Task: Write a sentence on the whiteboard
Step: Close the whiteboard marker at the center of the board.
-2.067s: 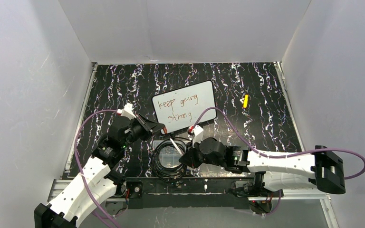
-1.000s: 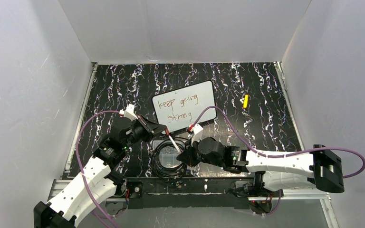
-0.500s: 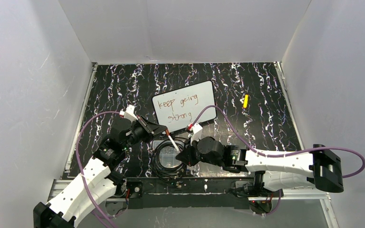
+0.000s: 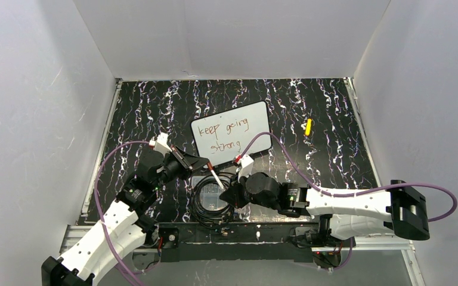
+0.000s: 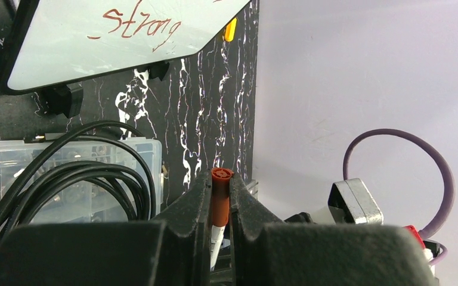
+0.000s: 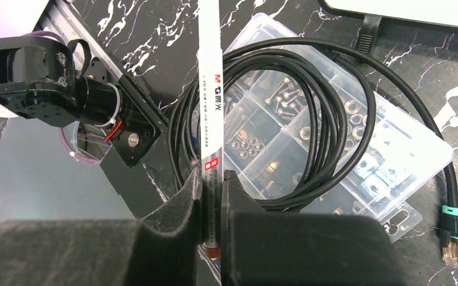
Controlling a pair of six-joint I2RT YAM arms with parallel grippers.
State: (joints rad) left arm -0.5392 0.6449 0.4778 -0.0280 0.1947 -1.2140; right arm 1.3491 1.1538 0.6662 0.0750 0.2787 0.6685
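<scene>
Bottom centre of the top view, over the clear box (image 4: pixel 210 201) of coiled cable, the right gripper (image 4: pixel 227 194) pinches the white marker (image 4: pixel 216 177) by its barrel; the left gripper (image 4: pixel 205 163) is clamped on its reddish cap end; versus two seconds ago the grippers sit closer, with less barrel showing between them; probably capping, writing over; further up, mid-frame, the whiteboard (image 4: pixel 260 117) carries the sentence (image 4: pixel 226 134), complete in two lines, unchanged.

The whiteboard (image 4: pixel 231 134) stands mid-worktop (image 4: pixel 322 161); a parts box (image 6: pixel 393 143) under a coiled cable (image 6: pixel 182 143) lies just before it, a small object (image 4: pixel 308 126) to its right.
</scene>
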